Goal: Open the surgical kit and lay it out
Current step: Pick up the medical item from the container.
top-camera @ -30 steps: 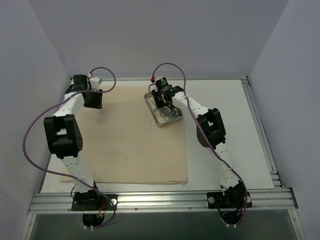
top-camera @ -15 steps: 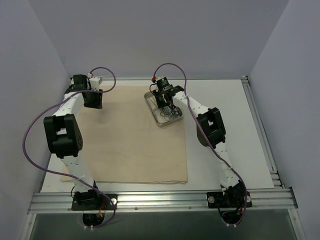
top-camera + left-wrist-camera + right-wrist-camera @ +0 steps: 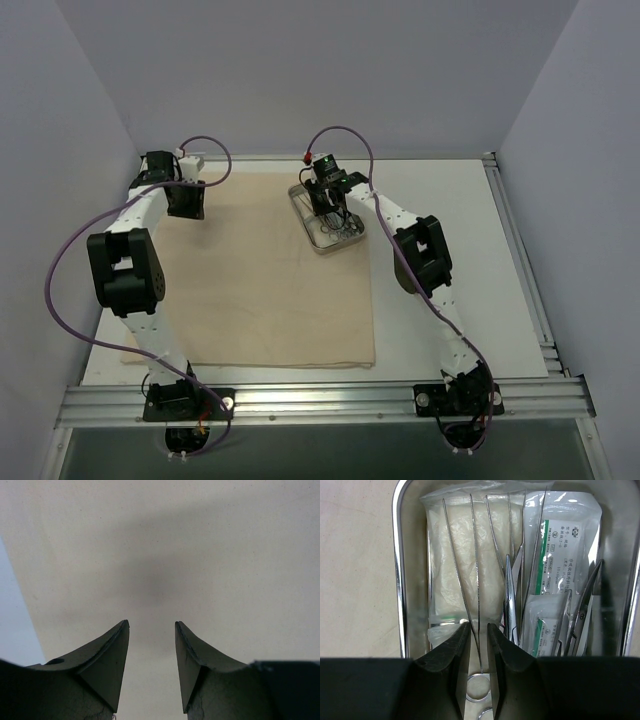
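The beige cloth wrap (image 3: 260, 290) lies spread flat on the table. The steel tray (image 3: 301, 205) sits at its far right corner. In the right wrist view the tray (image 3: 397, 580) holds white gauze (image 3: 437, 580), clear packets with green print (image 3: 565, 545), thin tweezers (image 3: 475, 570), forceps (image 3: 509, 595) and scissors (image 3: 585, 600). My right gripper (image 3: 479, 627) reaches down into the tray (image 3: 335, 218), its jaws nearly together around the near end of the tweezers. My left gripper (image 3: 151, 630) is open and empty, low over the cloth's far left corner (image 3: 185, 200).
The cloth's left edge and the bare white table (image 3: 15, 625) show beside the left gripper. Ring handles (image 3: 479, 687) lie under the right fingers. Walls enclose the table on three sides, and a metal rail (image 3: 320, 398) runs along the near edge.
The right gripper has closed very slightly over the tray. The left arm and the cloth have not moved.
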Controlling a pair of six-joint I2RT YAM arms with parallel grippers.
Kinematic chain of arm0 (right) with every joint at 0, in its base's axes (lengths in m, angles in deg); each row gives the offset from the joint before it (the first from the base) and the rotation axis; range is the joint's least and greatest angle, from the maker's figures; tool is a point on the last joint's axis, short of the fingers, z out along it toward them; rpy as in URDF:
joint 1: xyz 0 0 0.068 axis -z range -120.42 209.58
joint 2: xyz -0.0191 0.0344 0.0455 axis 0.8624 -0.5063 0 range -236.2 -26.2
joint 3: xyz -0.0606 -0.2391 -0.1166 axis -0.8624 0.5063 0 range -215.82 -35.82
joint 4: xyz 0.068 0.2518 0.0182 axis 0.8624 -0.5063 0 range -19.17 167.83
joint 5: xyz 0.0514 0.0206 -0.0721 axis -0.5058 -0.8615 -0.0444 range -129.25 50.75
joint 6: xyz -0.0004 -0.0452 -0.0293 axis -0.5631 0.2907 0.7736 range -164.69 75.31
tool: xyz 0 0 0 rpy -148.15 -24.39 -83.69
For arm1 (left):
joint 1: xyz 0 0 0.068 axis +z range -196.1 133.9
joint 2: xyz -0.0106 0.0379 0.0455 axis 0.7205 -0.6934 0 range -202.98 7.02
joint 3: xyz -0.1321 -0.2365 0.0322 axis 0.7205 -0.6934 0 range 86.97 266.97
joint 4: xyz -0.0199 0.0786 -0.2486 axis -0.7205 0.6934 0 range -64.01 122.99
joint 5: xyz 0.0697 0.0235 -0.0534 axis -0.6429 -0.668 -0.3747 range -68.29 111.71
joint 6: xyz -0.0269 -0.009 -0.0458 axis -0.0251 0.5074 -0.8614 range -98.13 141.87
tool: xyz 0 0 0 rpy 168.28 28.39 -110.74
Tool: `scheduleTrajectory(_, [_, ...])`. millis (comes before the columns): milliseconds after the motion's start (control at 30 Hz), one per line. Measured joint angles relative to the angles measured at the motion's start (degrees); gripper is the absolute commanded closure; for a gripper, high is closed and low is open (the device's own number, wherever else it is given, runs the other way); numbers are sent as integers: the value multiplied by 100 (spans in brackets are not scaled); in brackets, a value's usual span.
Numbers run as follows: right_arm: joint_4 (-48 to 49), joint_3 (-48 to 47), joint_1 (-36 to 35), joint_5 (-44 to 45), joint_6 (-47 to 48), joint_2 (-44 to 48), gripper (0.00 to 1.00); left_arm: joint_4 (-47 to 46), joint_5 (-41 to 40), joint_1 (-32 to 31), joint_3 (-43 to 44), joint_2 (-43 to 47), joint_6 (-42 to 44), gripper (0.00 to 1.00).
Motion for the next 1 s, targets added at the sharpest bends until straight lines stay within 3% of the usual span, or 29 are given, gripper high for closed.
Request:
scheduleTrajectory(200, [-2, 9, 0, -7, -33, -2, 80, 0, 0, 24, 0, 0, 0, 49])
scheduleTrajectory(700, [-92, 9, -2, -195, -83, -66, 83, 0, 0, 24, -2, 0, 2, 49])
scheduleTrajectory(1000, [-133, 9, 0, -197, -85, -66, 96, 0, 0, 24, -2, 0, 4, 49])
